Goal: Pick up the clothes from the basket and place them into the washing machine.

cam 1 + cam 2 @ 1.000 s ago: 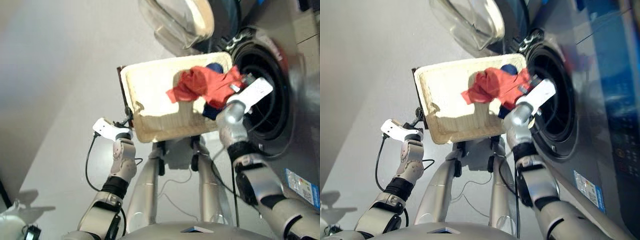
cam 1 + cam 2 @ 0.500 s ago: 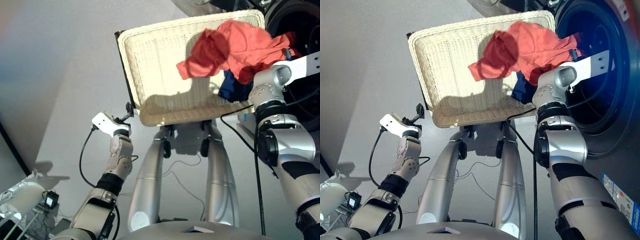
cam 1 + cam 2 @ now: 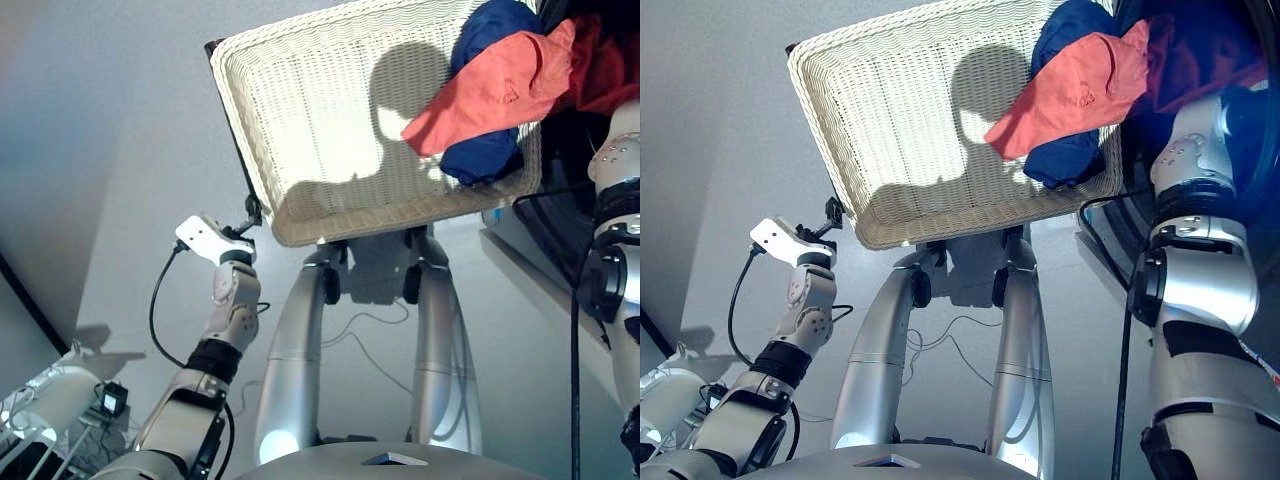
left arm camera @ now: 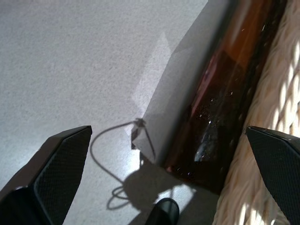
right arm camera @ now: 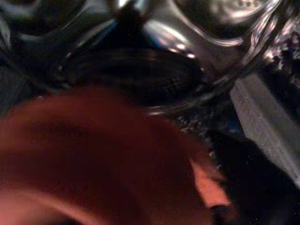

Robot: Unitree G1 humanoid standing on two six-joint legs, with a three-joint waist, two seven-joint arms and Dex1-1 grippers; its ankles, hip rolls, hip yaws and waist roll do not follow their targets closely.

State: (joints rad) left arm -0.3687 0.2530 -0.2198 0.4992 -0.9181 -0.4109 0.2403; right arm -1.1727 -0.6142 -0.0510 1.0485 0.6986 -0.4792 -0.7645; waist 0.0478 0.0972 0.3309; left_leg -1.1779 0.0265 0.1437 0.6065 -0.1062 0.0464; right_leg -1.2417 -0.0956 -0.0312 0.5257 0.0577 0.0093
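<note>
Basket (image 3: 300,120) — cream wicker, on a dark stand. Orange-red garment (image 3: 490,90) stretches from the basket's 3 o'clock corner over the rim into the dark drum of the washing machine (image 3: 1200,40). Navy garment (image 3: 480,155) lies beneath it in the same corner, inside the basket.

Left claw (image 4: 164,187) — fingers wide apart, nothing held, near the basket's 8 o'clock corner above the floor (image 3: 110,150).

Right claw — the lower part of its wrist view is filled with orange-red cloth; fingers hidden, state cannot be told.

No legible writing or labels.
</note>
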